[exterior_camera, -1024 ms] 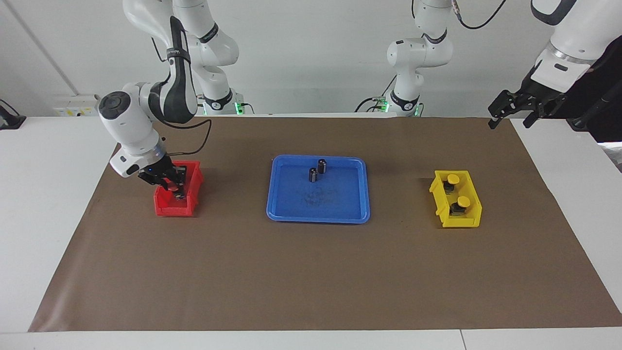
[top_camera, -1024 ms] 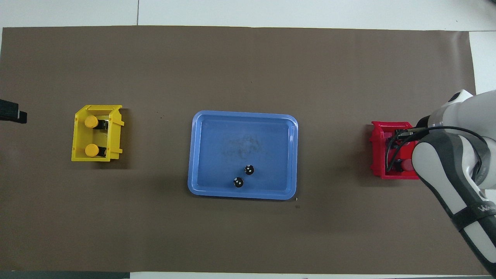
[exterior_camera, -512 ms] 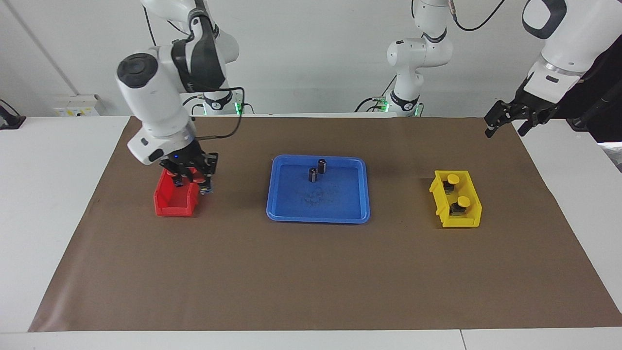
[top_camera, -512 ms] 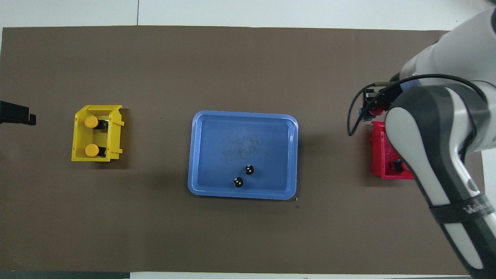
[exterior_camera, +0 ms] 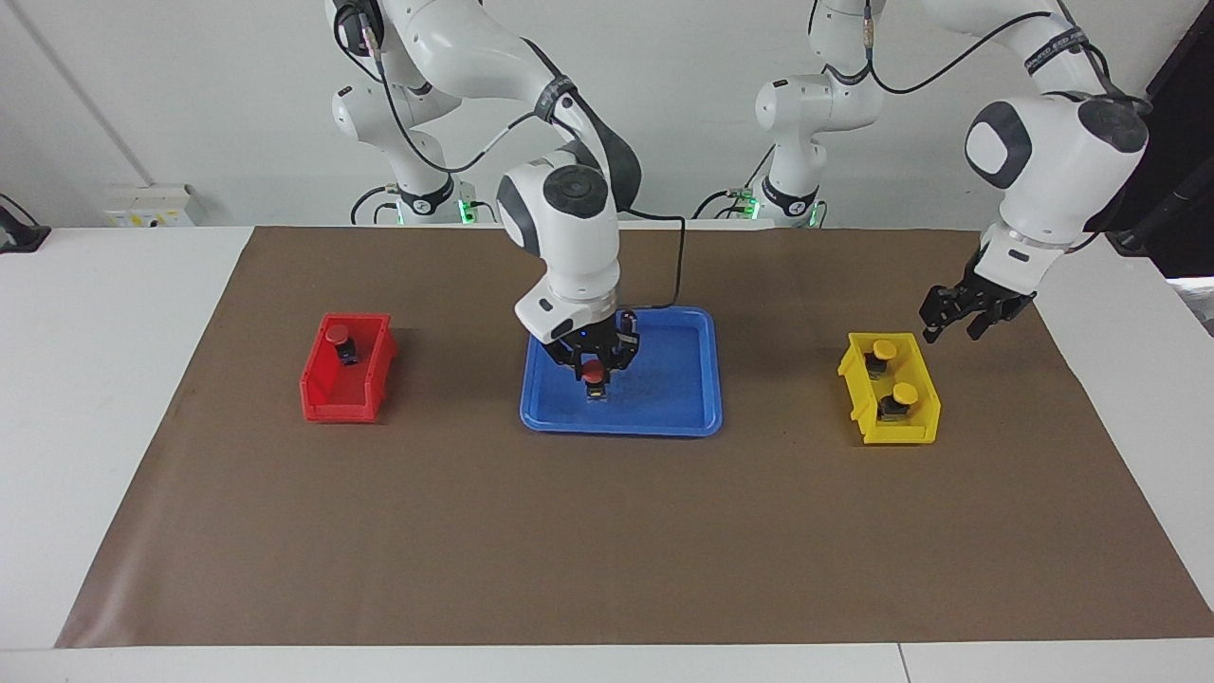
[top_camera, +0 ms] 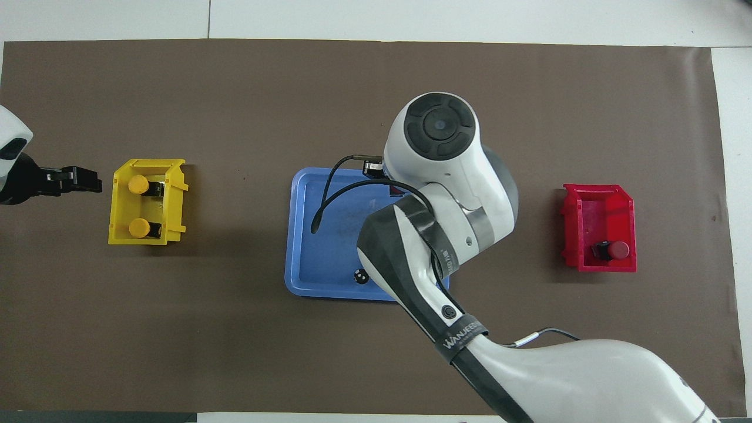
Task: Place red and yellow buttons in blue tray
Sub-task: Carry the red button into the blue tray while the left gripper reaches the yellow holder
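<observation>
My right gripper (exterior_camera: pixel 594 368) is shut on a red button (exterior_camera: pixel 593 371) and holds it low over the blue tray (exterior_camera: pixel 664 424), near the tray's middle. I cannot tell whether the button touches the tray floor. In the overhead view my right arm covers that gripper and much of the tray (top_camera: pixel 305 235). A second red button (exterior_camera: pixel 338 334) (top_camera: pixel 617 251) lies in the red bin (exterior_camera: pixel 332 403). Two yellow buttons (exterior_camera: pixel 884 349) (exterior_camera: pixel 906 392) lie in the yellow bin (exterior_camera: pixel 906 432). My left gripper (exterior_camera: pixel 953 325) is open and empty, up in the air beside the yellow bin.
Two dark cylinders stand in the blue tray near its edge toward the robots; the facing view hides one under my right gripper. The red bin (top_camera: pixel 599 197) and the yellow bin (top_camera: pixel 147 238) sit at the two ends of the brown mat (exterior_camera: pixel 607 550).
My right gripper lifted a red button out of the red bin and carried it over the blue tray. My left gripper came down beside the yellow bin.
</observation>
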{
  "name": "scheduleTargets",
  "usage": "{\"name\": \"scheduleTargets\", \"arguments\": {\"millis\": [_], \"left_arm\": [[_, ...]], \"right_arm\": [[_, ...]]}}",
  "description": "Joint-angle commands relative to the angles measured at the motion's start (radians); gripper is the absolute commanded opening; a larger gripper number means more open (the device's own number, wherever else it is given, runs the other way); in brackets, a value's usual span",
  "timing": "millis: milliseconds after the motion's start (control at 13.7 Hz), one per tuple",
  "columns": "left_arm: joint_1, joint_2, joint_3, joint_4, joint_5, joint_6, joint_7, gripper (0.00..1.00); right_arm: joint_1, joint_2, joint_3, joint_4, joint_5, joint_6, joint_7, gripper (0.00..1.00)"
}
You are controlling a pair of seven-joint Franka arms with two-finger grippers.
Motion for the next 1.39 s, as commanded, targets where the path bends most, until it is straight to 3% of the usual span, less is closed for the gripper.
{"name": "scheduleTargets", "arguments": {"millis": [0, 220, 512, 732, 951, 1098, 1171, 1317], "left_arm": [[-0.008, 0.043, -0.001, -0.019, 0.016, 0.063, -0.02, 0.66], [-0.027, 0.069, -0.001, -0.066, 0.016, 0.173, -0.034, 0.66], [-0.036, 0.101, -0.001, -0.077, 0.014, 0.226, -0.041, 0.66], [-0.038, 0.129, -0.001, -0.079, 0.014, 0.25, -0.043, 0.66], [-0.05, 0.14, -0.001, -0.092, 0.014, 0.284, -0.061, 0.66], [-0.051, 0.147, -0.001, -0.093, 0.014, 0.292, -0.063, 0.66], [-0.051, 0.147, -0.001, -0.093, 0.014, 0.29, -0.063, 0.57], [-0.05, 0.147, -0.001, -0.091, 0.014, 0.285, -0.057, 0.14]], "right_arm": [[0.008, 0.016, -0.004, 0.005, 0.001, 0.015, 0.012, 0.31], [0.014, 0.007, -0.004, -0.046, 0.004, 0.046, 0.011, 0.32], [0.045, 0.01, -0.001, -0.087, 0.006, 0.092, 0.012, 0.38], [0.042, 0.008, -0.003, -0.085, 0.001, 0.088, 0.014, 0.75], [0.021, -0.012, -0.013, -0.045, -0.022, 0.037, -0.029, 0.78], [-0.057, -0.085, -0.01, -0.046, -0.037, -0.021, -0.231, 0.78], [-0.096, -0.122, -0.01, -0.051, -0.036, -0.067, -0.335, 0.78], [-0.159, -0.186, -0.01, -0.077, -0.036, -0.133, -0.477, 0.78]]}}
